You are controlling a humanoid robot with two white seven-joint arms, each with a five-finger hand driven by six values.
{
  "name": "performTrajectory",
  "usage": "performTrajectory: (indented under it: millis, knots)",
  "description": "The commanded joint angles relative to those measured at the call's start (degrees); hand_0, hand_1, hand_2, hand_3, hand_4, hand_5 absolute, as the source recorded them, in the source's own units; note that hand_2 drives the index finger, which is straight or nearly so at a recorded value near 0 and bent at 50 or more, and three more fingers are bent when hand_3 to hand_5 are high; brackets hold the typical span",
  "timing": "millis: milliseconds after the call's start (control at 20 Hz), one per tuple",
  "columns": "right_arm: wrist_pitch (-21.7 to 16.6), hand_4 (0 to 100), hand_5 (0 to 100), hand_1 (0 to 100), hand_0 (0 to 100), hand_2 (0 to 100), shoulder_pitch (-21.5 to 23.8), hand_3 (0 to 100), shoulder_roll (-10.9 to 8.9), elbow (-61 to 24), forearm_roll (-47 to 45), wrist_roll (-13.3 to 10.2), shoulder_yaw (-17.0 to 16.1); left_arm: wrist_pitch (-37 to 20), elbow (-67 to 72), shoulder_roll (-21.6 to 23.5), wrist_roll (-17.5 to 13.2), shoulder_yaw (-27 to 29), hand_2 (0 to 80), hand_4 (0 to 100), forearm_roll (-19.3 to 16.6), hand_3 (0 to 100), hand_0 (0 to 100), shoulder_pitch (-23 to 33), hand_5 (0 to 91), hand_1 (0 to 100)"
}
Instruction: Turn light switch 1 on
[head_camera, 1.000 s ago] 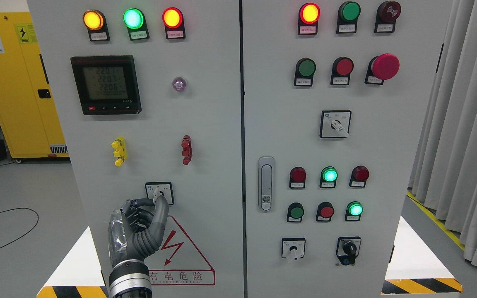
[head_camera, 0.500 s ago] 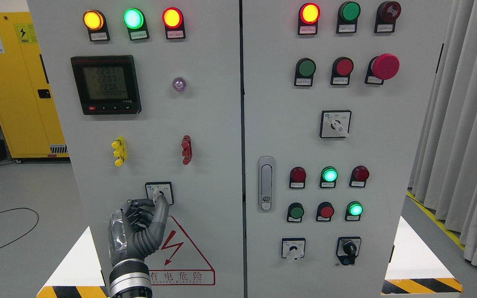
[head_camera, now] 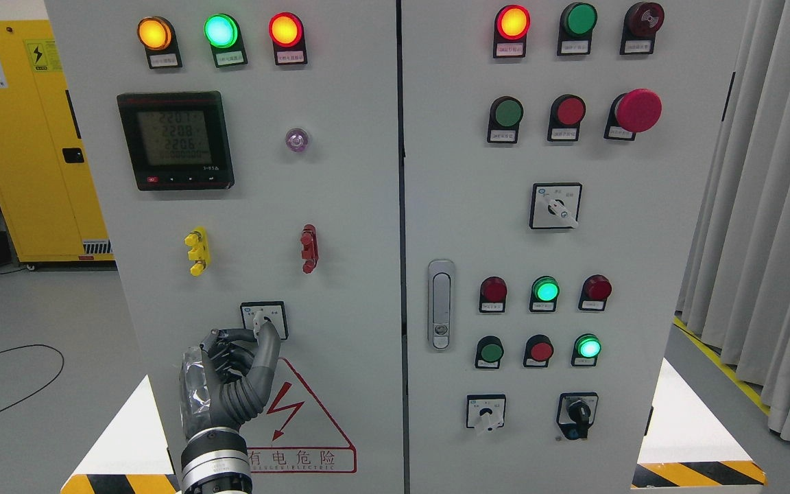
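Clearly the left hand (head_camera: pixel 234 374) is the working one, its arm rising from the bottom edge with the wrist well below the rotary selector switch (head_camera: pixel 264 320); the fingers (head_camera: pixel 230 335) are curled in narrow and the thumb meets them at the small white knob handle (head_camera: pixel 258 334), which they appear to pinch, though the contact itself is too small to confirm; the right hand does not show at all. That switch sits on the left door of the grey control cabinet (head_camera: pixel 347 206), just above the hand and touching its fingertips; its square plate lies directly over the red lightning warning triangle (head_camera: pixel 299 418), below the yellow terminal block (head_camera: pixel 197 251) and the red terminal block (head_camera: pixel 308 248), and well below the digital meter (head_camera: pixel 175 140). The handle points downward and slightly left from the switch's centre, so its long axis runs nearly upright toward the hand; I judge the coming move to be a twist of the wrist about that centre rather than any reach; the pinch sits low on the handle, so a slip off its tip looks the chief risk.
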Motion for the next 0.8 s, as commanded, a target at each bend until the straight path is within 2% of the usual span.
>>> performTrajectory:
  millis: [0,500,750]
  knots:
    - [0.02,0,0,50,0,4,0.0,0,0.0,0.0,0.02,0.01,0.0,0.09,0.1,0.0,-0.03,0.0,57.1,88,0.01,89,36,-0.05,78.9,62]
    - [0.02,0,0,50,0,4,0.0,0,0.0,0.0,0.02,0.01,0.0,0.0,0.28,0.0,-0.03,0.0,58.4,89,0.01,89,33,-0.05,79.1,60]
    - [0.02,0,0,50,0,4,0.0,0,0.0,0.0,0.02,0.01,0.0,0.09,0.37,0.0,-0.03,0.0,58.5,89,0.01,90,27,-0.14,79.6,59]
